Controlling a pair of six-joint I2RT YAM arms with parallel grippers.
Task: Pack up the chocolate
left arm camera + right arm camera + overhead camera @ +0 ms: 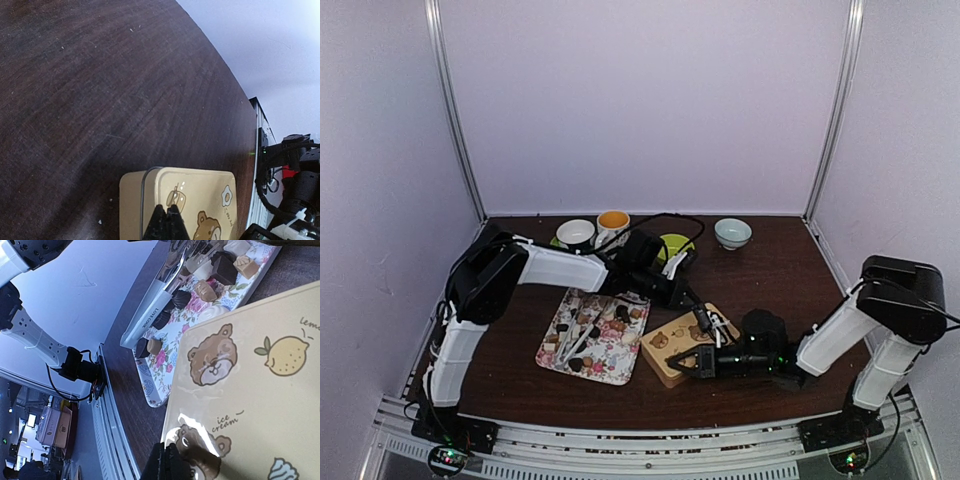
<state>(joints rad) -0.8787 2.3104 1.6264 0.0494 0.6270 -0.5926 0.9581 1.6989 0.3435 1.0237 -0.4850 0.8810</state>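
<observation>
— What closes the bench in?

— Plain pale lilac-white wall panels (pixel 640 100): one across the top of the overhead frame and one down each side. Two thin silvery metal posts (pixel 455 110) mark the back corners, left and right of centre.

— And the surface?

— A dark brown wood-grain tabletop (pixel 780 280) fills the lower half. The left wrist view shows its fine streaks and a few pale specks. A ribbed grey aluminium rail (pixel 620 440) runs along the bottom edge.

— The light?

— Soft and even, with faint shadows. At the lower left of the right wrist view, past the rail, a dim cluttered room shows, too blurred to read.
</observation>
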